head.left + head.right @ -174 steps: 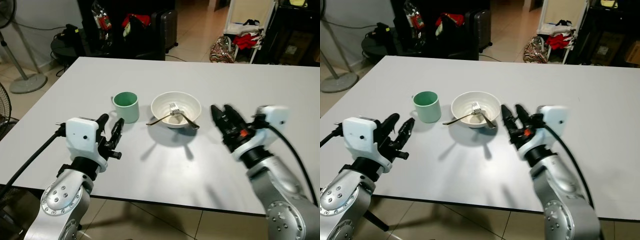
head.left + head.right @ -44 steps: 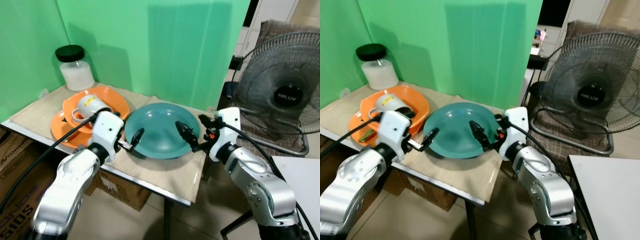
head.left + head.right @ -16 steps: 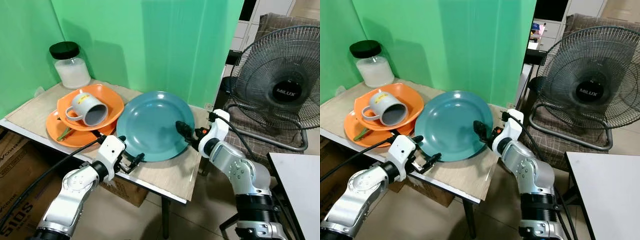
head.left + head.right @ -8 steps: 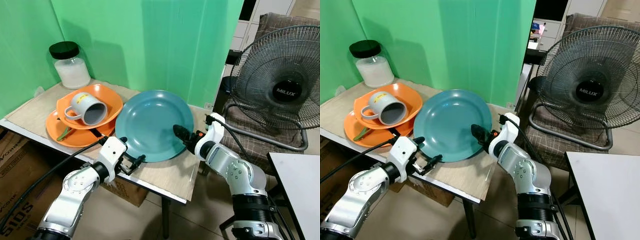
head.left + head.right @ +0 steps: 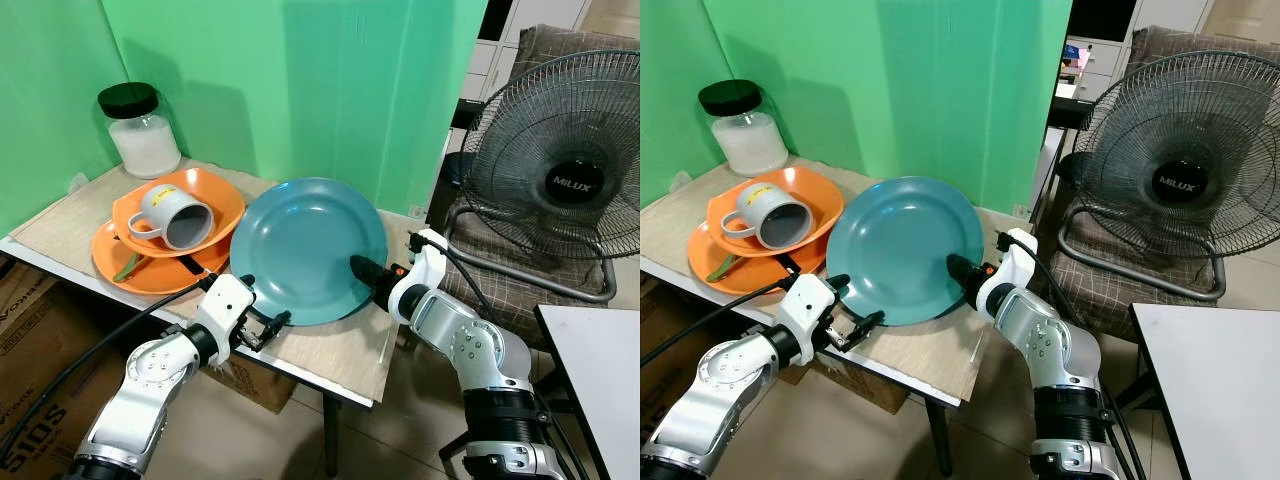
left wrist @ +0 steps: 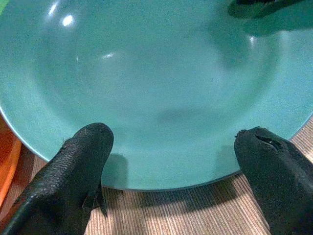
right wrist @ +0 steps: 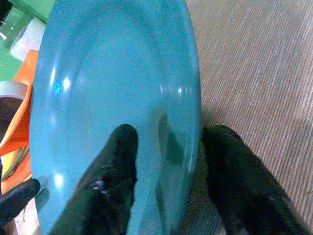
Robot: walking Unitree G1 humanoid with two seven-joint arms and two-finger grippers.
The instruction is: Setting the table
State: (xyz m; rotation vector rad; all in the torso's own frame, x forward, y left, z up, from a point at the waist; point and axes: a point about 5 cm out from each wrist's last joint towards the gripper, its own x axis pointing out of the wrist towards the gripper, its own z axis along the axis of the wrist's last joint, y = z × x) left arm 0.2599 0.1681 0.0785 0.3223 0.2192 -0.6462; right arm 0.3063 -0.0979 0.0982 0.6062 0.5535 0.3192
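A large teal plate (image 5: pixel 305 245) stands tilted up on the beige mat (image 5: pixel 340 345), its face toward me and its lower rim near the mat. My right gripper (image 5: pixel 365 270) is open around the plate's right rim; in the right wrist view one finger (image 7: pixel 117 176) is over the face and the other behind the rim. My left gripper (image 5: pixel 262 305) is open just in front of the lower left rim, its fingers (image 6: pixel 83 166) spread wide and apart from the plate.
Two stacked orange plates (image 5: pixel 150 268) hold a grey mug (image 5: pixel 175 215) lying on its side, left of the teal plate. A black-lidded jar (image 5: pixel 140 130) stands behind by the green backdrop. A floor fan (image 5: pixel 570 180) and a white table corner (image 5: pixel 600 370) are at right.
The teal plate, flat on the mat 2.7 s ago, now stands tipped up and slightly further left. My right gripper is open around its rim; the left has dropped to the lower rim.
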